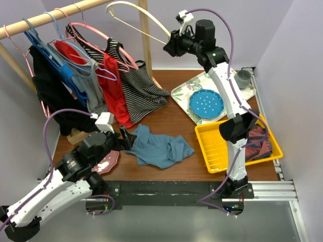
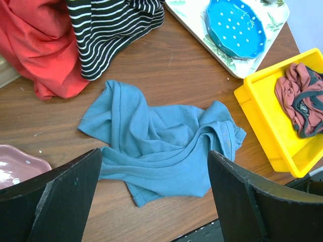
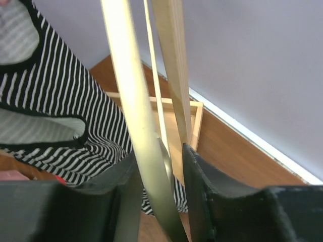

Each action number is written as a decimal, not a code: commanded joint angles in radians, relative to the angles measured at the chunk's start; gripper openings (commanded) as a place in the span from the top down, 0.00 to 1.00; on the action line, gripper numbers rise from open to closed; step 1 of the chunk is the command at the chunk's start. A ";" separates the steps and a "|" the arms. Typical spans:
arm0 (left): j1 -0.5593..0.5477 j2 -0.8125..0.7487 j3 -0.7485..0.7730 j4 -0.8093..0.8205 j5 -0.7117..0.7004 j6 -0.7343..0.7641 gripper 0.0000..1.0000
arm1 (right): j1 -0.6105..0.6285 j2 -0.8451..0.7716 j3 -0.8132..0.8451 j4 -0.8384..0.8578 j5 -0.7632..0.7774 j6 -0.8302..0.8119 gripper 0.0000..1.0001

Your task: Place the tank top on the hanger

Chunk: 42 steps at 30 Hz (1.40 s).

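Tank top (image 1: 160, 148): one, plain teal-blue, lying crumpled on the table (image 1: 174, 121) near its near edge, left of centre. The straps and scooped neck are folded in on themselves, and nothing holds it.
Left gripper (image 1: 124, 138): fingers spread wide, well above the table just left of the tank top. The wrist view shows the cloth between the two fingers (image 2: 75, 191), untouched.
Hanger (image 1: 137, 16): one, cream, thin curved arms, raised at the far side beside the wooden rail (image 1: 50, 18).
Right gripper (image 1: 170, 44): jaws drawn narrow around one arm of the hanger at its right end. It looks like a pinch, though the close view is too blurred to be sure both pads press.
Yellow bin (image 1: 214, 148): one, near right, holding one dark red garment (image 1: 257, 143) at its right end.
Flowered tray (image 1: 179, 93): one, far right, holding one blue dotted dish (image 1: 206, 104) and one grey cup (image 1: 243, 78).
Pink dish (image 1: 108, 162): one, on the table by the left arm.
Rail: black, bright blue, grey, red and striped cloth hang there.
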 commanded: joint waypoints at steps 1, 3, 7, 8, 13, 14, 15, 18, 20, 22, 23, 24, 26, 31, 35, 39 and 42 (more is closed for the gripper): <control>-0.001 -0.002 0.031 0.019 -0.025 0.014 0.10 | 0.001 -0.027 0.065 0.046 -0.092 -0.013 0.78; -0.001 0.003 0.034 0.016 -0.019 0.014 0.10 | -0.001 -0.025 0.071 0.042 -0.112 -0.030 0.94; -0.001 0.003 0.043 0.000 -0.011 0.011 0.10 | 0.001 -0.027 0.103 0.034 -0.135 -0.038 1.00; -0.001 0.000 0.046 0.000 -0.011 0.010 0.10 | -0.001 -0.030 0.111 0.034 -0.137 -0.032 1.00; -0.001 -0.023 0.054 -0.012 -0.016 0.005 0.09 | 0.001 -0.062 0.146 0.025 -0.102 -0.032 1.00; -0.001 -0.023 0.054 -0.012 -0.016 0.003 0.10 | -0.001 -0.067 0.148 0.019 -0.097 -0.038 1.00; -0.001 -0.026 0.054 -0.012 -0.014 0.003 0.10 | -0.001 -0.074 0.149 0.016 -0.091 -0.036 1.00; -0.002 -0.025 0.056 -0.014 -0.010 0.005 0.10 | -0.001 -0.093 0.148 0.008 -0.079 -0.065 1.00; -0.001 -0.023 0.059 -0.014 -0.003 0.011 0.09 | -0.004 -0.101 0.142 0.010 -0.077 -0.066 1.00; -0.002 -0.023 0.060 -0.012 0.003 0.013 0.09 | -0.004 -0.098 0.143 0.035 -0.074 -0.056 1.00; -0.001 -0.023 0.060 -0.012 0.004 0.013 0.09 | -0.004 -0.094 0.146 0.046 -0.071 -0.050 1.00; -0.001 -0.023 0.062 -0.011 0.007 0.014 0.09 | -0.004 -0.088 0.151 0.057 -0.068 -0.050 1.00; -0.001 -0.020 0.068 -0.011 0.009 0.014 0.09 | -0.004 -0.073 0.169 0.071 -0.059 -0.016 1.00; -0.002 -0.029 0.071 -0.021 0.012 0.005 0.09 | -0.005 -0.071 0.195 0.074 -0.054 -0.009 1.00; -0.001 -0.032 0.062 0.020 0.032 0.008 0.07 | -0.004 -0.064 0.211 0.126 -0.025 0.007 1.00; -0.001 -0.009 0.077 0.019 0.038 0.011 0.07 | -0.004 -0.061 0.232 0.111 -0.025 0.003 1.00; -0.001 -0.014 0.072 0.025 0.049 0.017 0.05 | -0.007 -0.079 0.229 0.092 -0.056 0.002 1.00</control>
